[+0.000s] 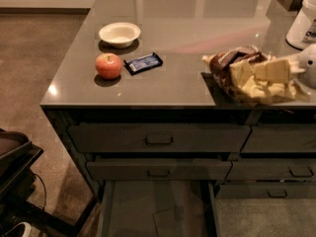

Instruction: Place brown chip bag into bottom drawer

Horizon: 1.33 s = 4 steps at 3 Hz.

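The brown chip bag point(252, 75), crinkled with a dark brown middle and cream-yellow edges, hangs over the counter's front right edge. My gripper point(305, 64), pale and partly cut off by the right edge of the camera view, is shut on the bag's right end and holds it in the air. The bottom drawer point(133, 209) is pulled open below the left drawer column, down and to the left of the bag. Its smooth grey floor bears a small tan square patch point(165, 221).
On the grey counter point(187, 19) sit a white bowl point(119, 33), a red apple point(108, 65) and a small blue snack-bar wrapper point(143, 63). A white container point(303, 19) stands at the far right. Shut drawer fronts point(159, 139) sit above the open drawer. A dark base point(15, 172) is at lower left.
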Available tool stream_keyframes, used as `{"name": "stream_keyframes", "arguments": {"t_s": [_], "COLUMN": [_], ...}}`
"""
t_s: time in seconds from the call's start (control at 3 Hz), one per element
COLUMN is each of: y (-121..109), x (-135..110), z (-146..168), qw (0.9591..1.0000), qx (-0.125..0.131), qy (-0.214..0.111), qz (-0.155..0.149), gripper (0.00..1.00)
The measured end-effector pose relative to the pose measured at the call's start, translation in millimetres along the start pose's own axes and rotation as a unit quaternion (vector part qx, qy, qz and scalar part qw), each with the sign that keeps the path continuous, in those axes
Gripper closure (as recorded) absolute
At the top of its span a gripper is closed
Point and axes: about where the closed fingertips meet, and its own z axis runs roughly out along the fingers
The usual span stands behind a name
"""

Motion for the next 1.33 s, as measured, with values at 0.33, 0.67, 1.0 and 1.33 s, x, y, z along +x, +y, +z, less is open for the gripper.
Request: {"name": "stream_keyframes", "arguments": {"t_s": [0.33,0.67,1.0,1.33], "y": [24.0,24.1,49.5,89.9], "x": [20.6,20.6,43.7,84.0], "z": [-7.9,-7.9,2.0,13.8], "qw": [0.9986,0.9986,0.9972,0.9921], "qx": [-0.013,-0.013,-0.048,-0.092], "qy": [0.018,0.018,0.029,0.013], "qz": [0.049,0.049,0.049,0.085], "gripper": [1.00,1.00,1.00,1.00]}}
